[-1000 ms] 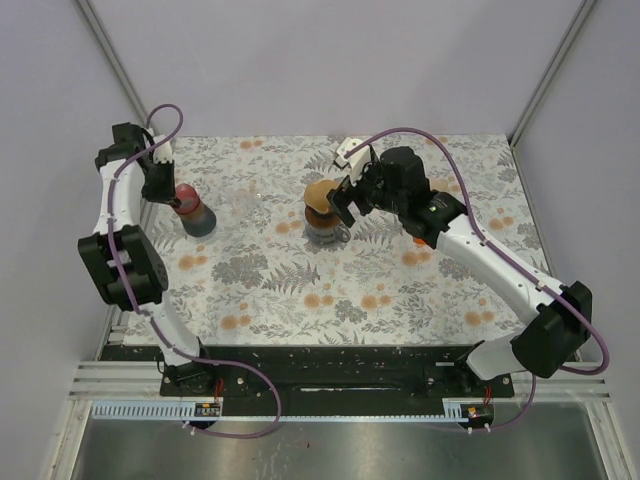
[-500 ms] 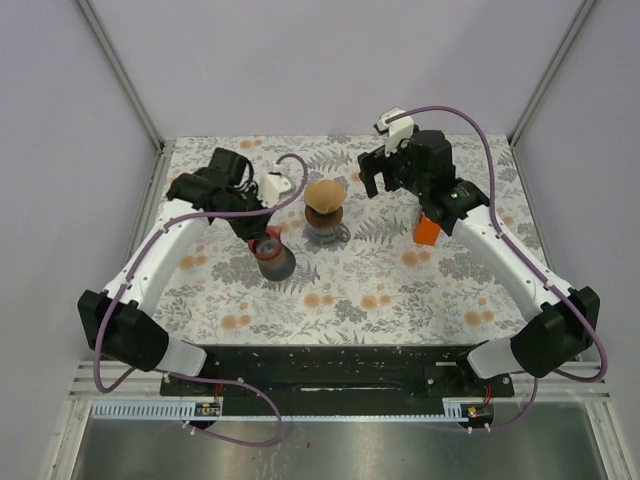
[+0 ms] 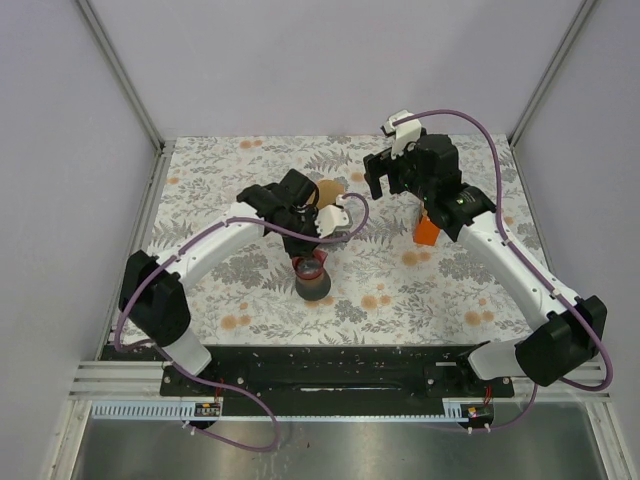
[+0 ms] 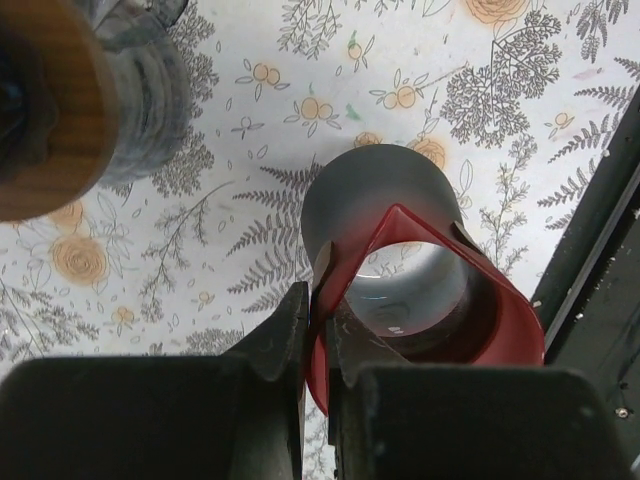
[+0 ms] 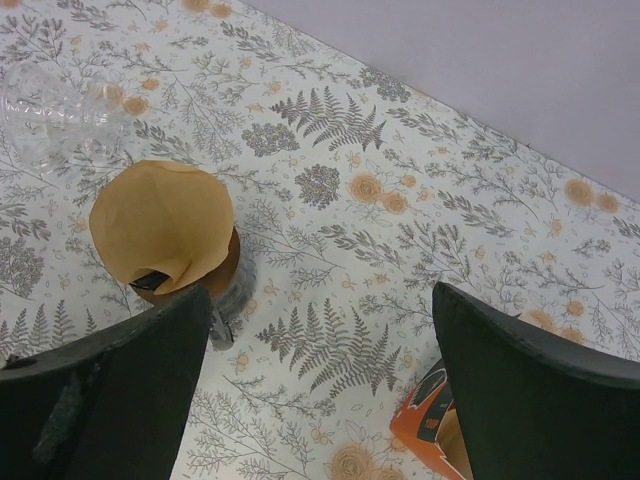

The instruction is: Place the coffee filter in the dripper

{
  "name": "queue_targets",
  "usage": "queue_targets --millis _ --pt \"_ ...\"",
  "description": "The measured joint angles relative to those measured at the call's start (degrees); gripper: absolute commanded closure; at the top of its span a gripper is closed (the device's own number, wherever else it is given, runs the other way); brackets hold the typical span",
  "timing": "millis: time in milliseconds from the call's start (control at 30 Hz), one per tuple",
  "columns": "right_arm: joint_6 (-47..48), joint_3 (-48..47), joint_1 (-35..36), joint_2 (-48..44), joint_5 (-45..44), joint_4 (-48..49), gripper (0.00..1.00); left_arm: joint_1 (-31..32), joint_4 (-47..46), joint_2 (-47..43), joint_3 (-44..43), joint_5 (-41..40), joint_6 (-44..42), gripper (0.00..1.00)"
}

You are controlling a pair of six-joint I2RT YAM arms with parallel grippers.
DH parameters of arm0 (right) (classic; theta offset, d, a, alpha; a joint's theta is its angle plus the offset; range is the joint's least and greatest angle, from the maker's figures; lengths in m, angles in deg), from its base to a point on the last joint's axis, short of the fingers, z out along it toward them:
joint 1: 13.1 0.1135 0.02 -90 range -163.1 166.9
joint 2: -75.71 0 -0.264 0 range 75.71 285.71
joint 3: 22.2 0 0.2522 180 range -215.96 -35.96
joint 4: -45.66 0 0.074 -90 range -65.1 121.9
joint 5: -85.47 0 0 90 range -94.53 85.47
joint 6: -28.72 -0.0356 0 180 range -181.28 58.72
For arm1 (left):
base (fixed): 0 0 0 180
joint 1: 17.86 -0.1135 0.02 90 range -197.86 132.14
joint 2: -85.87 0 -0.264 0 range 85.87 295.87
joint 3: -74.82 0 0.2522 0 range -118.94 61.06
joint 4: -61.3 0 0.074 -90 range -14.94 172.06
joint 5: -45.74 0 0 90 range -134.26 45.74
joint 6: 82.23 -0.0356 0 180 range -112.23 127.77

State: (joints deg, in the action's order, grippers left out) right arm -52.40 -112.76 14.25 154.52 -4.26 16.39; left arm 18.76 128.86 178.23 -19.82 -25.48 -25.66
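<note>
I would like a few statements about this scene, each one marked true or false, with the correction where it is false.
1. The brown paper filter sits in the dripper. True.
2. The right fingers are shut on the filter. False: they stand wide open and hold nothing.
3. The left fingers pinch the red rim of the grey cup. True.
4. In the overhead view, the orange box lies left of the dripper. False: it lies to the right of it, beside the right arm.
</note>
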Motion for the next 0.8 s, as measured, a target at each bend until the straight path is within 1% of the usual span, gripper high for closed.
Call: queue_targets --millis 100,133,233,367,500,567,700,767,800 --pt "0.0 0.22 0.0 0.0 -0.26 0.24 0.0 1.62 -1.68 1.7 0.07 -0.28 -0.48 1.0" --pt "0.0 0.22 0.0 0.0 -0.26 0.31 0.01 2.08 -2.36 2.19 0.17 -0.39 -0.7 0.97" --pt "0.04 0.24 0.0 0.0 -0.26 0.61 0.0 3.17 -4.02 3.04 1.01 -0.57 -1.51 0.82" --pt "0.09 0.24 0.0 0.0 -0.5 0.7 0.01 3.78 -4.66 3.74 1.55 -0.46 -2.38 0.67" --pt "0.11 0.28 0.0 0.0 -0.85 0.74 0.0 3.78 -5.77 3.76 1.55 -0.37 -2.51 0.45" --pt "0.11 0.31 0.0 0.0 -0.85 0.79 0.01 3.72 -5.95 3.76 1.53 -0.39 -2.56 0.39" --pt "0.28 0.33 0.0 0.0 -0.85 0.83 0.01 3.34 -4.66 3.76 0.11 -0.44 -1.7 0.32" --pt "0.31 0.33 0.0 0.0 -0.85 0.87 0.01 2.6 -2.99 3.76 -2.82 0.24 -0.72 0.29" --pt "0.31 0.33 0.0 0.0 -0.85 0.87 0.01 1.86 -2.51 3.74 -4.52 0.9 -0.11 0.26"
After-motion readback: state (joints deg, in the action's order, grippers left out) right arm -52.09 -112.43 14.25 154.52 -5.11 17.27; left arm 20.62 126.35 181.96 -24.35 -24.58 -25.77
